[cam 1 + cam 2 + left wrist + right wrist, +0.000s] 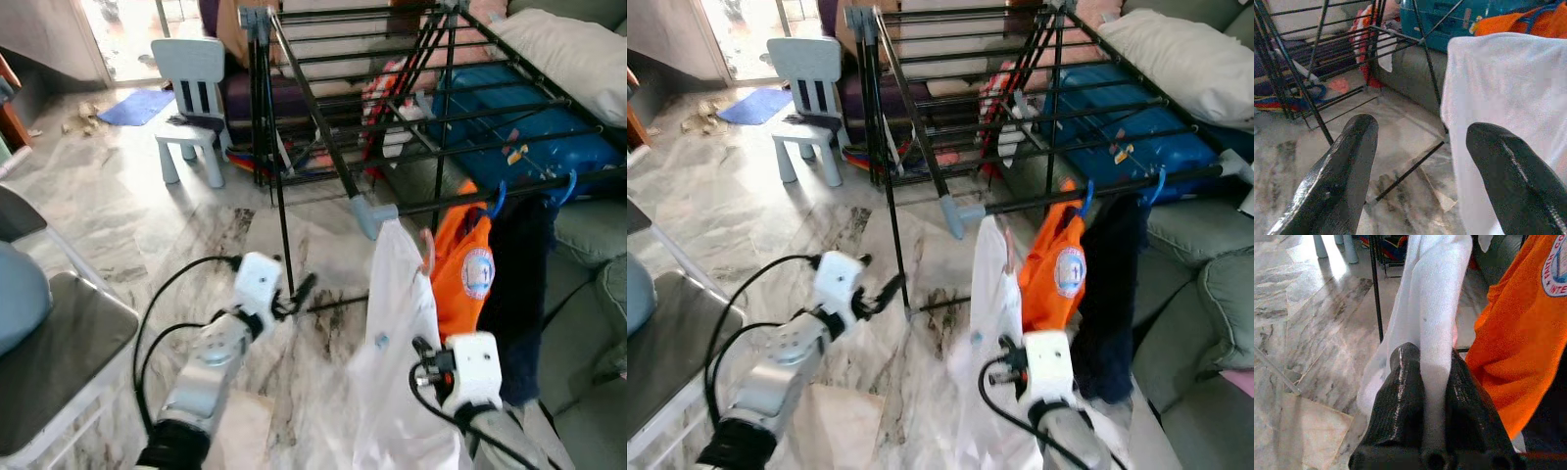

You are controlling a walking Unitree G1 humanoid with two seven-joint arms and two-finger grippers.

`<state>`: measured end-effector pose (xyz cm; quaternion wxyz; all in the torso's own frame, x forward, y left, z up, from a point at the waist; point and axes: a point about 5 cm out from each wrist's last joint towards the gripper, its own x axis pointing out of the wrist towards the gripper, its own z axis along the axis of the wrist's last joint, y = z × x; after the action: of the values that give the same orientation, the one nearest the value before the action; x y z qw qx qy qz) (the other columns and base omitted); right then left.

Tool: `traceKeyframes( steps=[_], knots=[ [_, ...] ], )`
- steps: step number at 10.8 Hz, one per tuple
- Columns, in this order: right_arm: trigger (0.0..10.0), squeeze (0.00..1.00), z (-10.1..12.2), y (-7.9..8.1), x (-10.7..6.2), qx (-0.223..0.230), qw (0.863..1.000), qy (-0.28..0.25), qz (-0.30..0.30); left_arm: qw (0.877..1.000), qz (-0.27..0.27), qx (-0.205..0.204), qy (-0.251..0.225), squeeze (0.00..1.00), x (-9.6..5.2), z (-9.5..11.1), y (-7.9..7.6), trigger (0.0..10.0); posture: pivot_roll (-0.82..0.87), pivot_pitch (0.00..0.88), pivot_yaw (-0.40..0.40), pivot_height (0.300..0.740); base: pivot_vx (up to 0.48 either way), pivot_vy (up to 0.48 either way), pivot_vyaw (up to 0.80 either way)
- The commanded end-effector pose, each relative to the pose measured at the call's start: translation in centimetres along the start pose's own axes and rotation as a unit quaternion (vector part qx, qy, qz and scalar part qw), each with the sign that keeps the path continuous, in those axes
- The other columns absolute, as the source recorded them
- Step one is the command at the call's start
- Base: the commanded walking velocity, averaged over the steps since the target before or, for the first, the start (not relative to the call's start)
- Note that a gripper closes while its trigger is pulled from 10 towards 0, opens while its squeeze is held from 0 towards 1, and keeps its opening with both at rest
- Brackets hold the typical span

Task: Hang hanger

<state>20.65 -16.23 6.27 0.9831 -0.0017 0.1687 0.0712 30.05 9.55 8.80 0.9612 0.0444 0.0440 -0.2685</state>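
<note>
1. At my far left a grey chair seat (59,343) juts in from the picture's edge. Marble floor (147,225) lies bare between it and the small white child's chair (196,93) farther back.
2. My left gripper (299,294) hovers high over the floor, well in front of a thin black leg of the drying rack (392,108). Its fingers (1342,171) stand wide apart and hold nothing. In the left wrist view, open floor and a rack strut show through the gap between them.
3. The rack's near rail runs across in front of me and ends in a grey corner cap (370,215). Bare floor lies under that corner.
4. The white garment (397,333) hangs right of the cap, its top up at the rail. A pink hanger hook (428,250) shows at its upper right edge, but I cannot tell whether it sits over the rail.
5. My right gripper (1425,382) is clamped on a fold of the white cloth, which runs up out of my two fingers (1398,401).
6. An orange shirt (465,274) touches the white one's right side. A dark garment (519,284) hangs next, both on blue hooks.
7. A grey sofa (588,245) closes off my right edge.
</note>
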Motion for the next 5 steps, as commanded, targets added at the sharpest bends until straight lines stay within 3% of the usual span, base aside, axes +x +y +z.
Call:
traceKeyframes(
  steps=[1, 5],
  knots=[
    [10.0, 0.00, 1.03, -0.25, -0.10, -0.003, 1.000, -0.018, -0.008, 1.000, -0.005, 0.007, -0.001, 0.00, 0.14, 0.52, 0.08, 10.0, 0.00, 0.000, -0.028, 0.740, -0.315, 0.000, 0.00],
    [10.0, 0.00, 0.57, 0.11, 0.03, 0.010, 1.000, -0.007, -0.003, 1.000, -0.007, 0.009, 0.000, 0.00, 0.27, 0.66, 0.04, 10.0, 0.01, 0.000, -0.029, 0.740, -0.319, 0.000, 0.00]
  ],
)
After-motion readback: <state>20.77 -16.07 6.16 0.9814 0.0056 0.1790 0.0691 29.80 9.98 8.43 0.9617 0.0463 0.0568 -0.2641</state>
